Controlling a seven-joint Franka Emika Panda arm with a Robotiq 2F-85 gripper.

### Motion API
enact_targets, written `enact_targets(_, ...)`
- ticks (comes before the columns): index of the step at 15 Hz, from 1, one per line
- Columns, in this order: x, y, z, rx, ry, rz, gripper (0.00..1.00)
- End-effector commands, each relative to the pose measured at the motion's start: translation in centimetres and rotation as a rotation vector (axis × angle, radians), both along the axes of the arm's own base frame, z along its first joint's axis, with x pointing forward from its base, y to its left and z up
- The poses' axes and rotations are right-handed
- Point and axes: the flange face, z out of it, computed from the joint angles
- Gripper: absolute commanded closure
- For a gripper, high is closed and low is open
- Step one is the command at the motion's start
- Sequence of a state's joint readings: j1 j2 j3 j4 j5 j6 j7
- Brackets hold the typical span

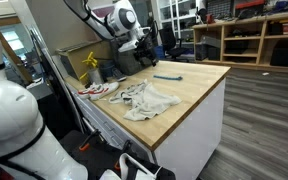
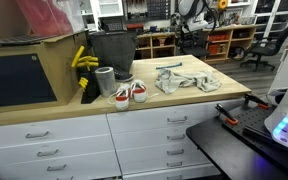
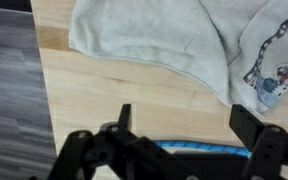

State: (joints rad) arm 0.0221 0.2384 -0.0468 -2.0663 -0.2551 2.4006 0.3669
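Right now we see the gripper (image 3: 182, 118) with its jaws spread wide and nothing between them; it hangs above the tabletop (image 3: 114, 90) and touches nothing. Directly beneath it in the wrist view lies the blue tool (image 3: 206, 148), a slim blue thing flat on the wood that runs across the gap between the two fingers (image 3: 124, 115). What kind of tool it is we cannot tell. In an exterior view the blue tool (image 1: 167, 76) lies toward the far side of the tabletop (image 1: 199, 90), just below the gripper (image 1: 136, 46). It is apart from the crumpled white cloth (image 1: 149, 98) that covers the middle of the wood. From the wrist we see the white cloth (image 3: 149, 40) beyond the fingertips, and a printed cloth (image 3: 274, 55) meets it on one side; neither touches the tool. Dark floor (image 3: 9, 90) shows past the tabletop's edge. In an exterior view a pair of red and white sneakers (image 2: 129, 93) sits near the front edge, beside the cloths. A grey roll (image 2: 105, 80) stands just next to the sneakers, and a black bin (image 2: 112, 48) stands behind them. Something yellow (image 2: 81, 58) hangs at the bin's side, and white drawers (image 2: 144, 135) fill the front under the tabletop.
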Motion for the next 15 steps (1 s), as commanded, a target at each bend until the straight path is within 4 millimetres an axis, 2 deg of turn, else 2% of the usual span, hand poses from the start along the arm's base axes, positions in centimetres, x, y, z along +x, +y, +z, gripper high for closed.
enact_targets(1, 1.5, 1.9, 0.9, -0.035, 0.040, 0.194, 0.00)
enact_targets(3, 1.5, 2.7, 0.8, -0.050, 0.128, 0.262, 0.00)
enact_targets(4, 1.4, 2.9, 0.6, -0.068, 0.200, 0.226, 0.00)
enact_targets(5, 0.8, 2.5, 0.2, -0.034, 0.118, 0.210, 0.00)
enact_targets(15, 0.8, 2.5, 0.1, -0.035, 0.131, 0.207, 0.00)
